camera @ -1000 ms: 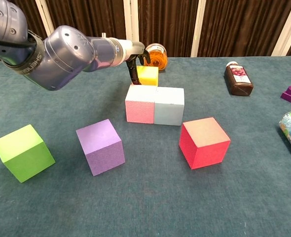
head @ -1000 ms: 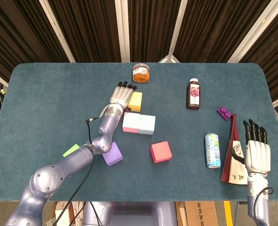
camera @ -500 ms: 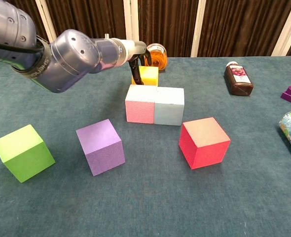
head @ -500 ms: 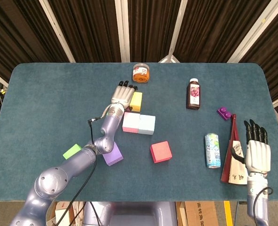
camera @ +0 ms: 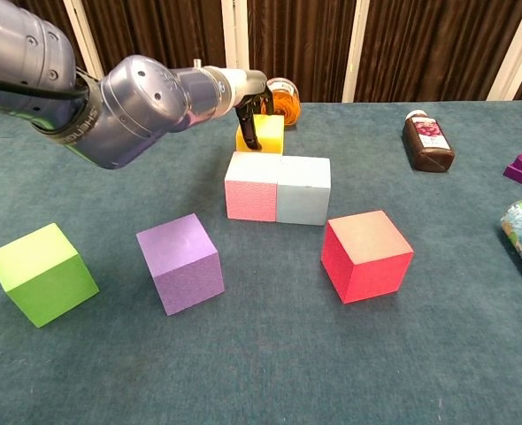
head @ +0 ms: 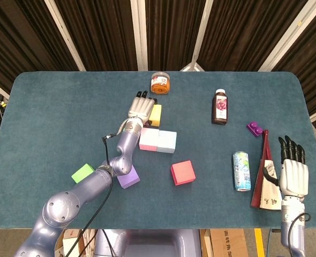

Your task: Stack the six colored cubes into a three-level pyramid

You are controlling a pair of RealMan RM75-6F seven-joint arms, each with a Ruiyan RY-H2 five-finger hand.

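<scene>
A teal worktop (head: 56, 118) carries a pink cube (head: 148, 139) touching a pale blue cube (head: 167, 142), a yellow cube (head: 156, 114) just behind them, and red (head: 182, 172), purple (head: 129, 179) and green (head: 82, 173) cubes nearer the front. An orange jar (head: 160, 83), dark bottle (head: 220, 107), can (head: 241, 171) and purple brick (head: 254, 128) also lie there.

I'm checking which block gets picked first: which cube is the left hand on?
The yellow cube, behind the pink cube and light blue cube. The left hand is at it; the other cubes sit apart from either hand.
</scene>
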